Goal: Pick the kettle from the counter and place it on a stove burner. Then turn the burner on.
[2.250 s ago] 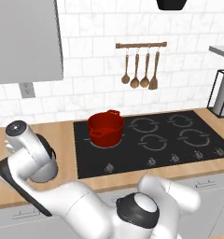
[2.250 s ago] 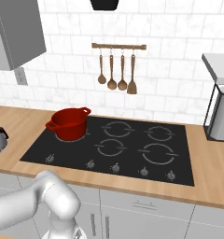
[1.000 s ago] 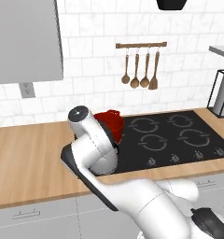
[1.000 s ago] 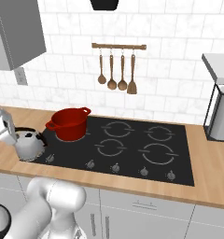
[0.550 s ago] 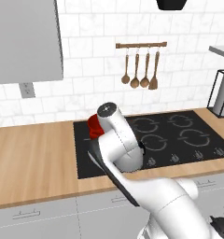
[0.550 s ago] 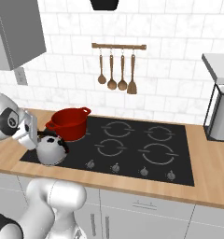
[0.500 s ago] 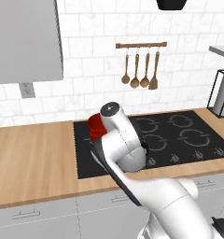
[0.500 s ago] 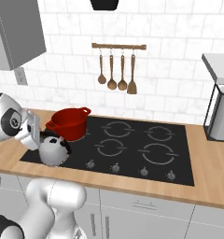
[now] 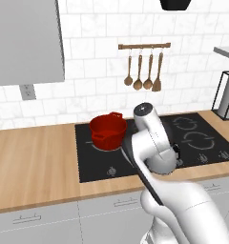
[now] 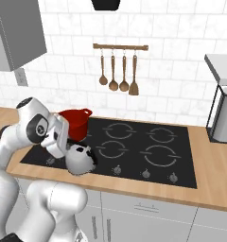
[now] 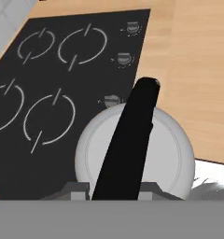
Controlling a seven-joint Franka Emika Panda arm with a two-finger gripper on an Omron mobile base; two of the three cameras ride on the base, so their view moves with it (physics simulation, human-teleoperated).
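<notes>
Here the kettle [image 10: 80,159] is a squat silver-grey dome with a black arched handle [image 11: 127,144]. It hangs tilted over the front left edge of the black stove [image 10: 134,146], above the knobs, just in front of the red pot [image 10: 75,124], whose inside is hidden. The tool [image 10: 63,144] is clamped narrowly on the handle, which runs away from the tool toward the wooden table [image 11: 198,70].

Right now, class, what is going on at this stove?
The robot's gripper is shut on the black handle of the kettle and holds it over the front left part of the stove, near the knobs. The red pot sits on the back left burner. The kettle is not yet set on a burner, and no knob has been touched.
</notes>
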